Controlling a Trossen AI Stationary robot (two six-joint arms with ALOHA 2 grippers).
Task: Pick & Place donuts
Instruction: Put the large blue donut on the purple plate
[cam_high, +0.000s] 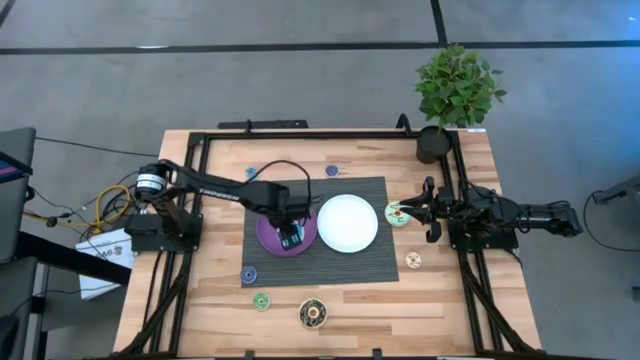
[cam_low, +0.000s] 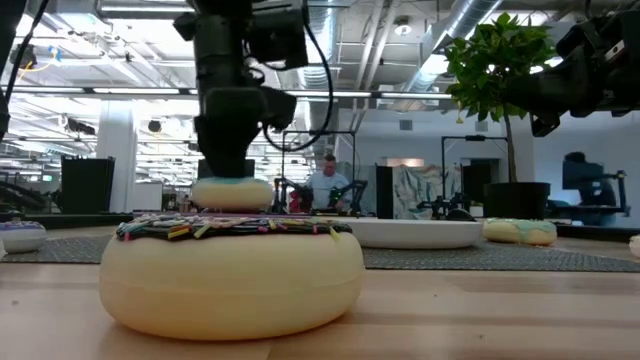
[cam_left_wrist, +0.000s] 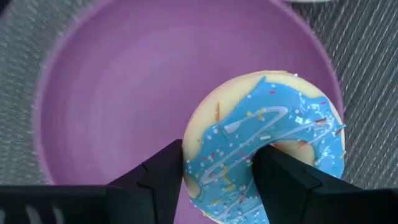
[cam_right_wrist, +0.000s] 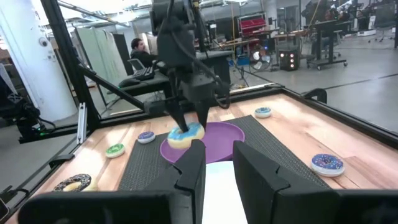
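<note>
Bright, even light from ceiling lamps glaring at the low view's top; shadows faint. The near donut looks perhaps slightly soft.

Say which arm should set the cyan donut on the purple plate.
Left: its gripper is shut on the cyan donut over the purple plate. The right gripper waits nearly shut just right of the dark mat.

In the high view we cannot make out the cyan donut under the left gripper. The left wrist view cuts off the purple plate at its upper edge, and the right gripper hides part of the white plate.
</note>
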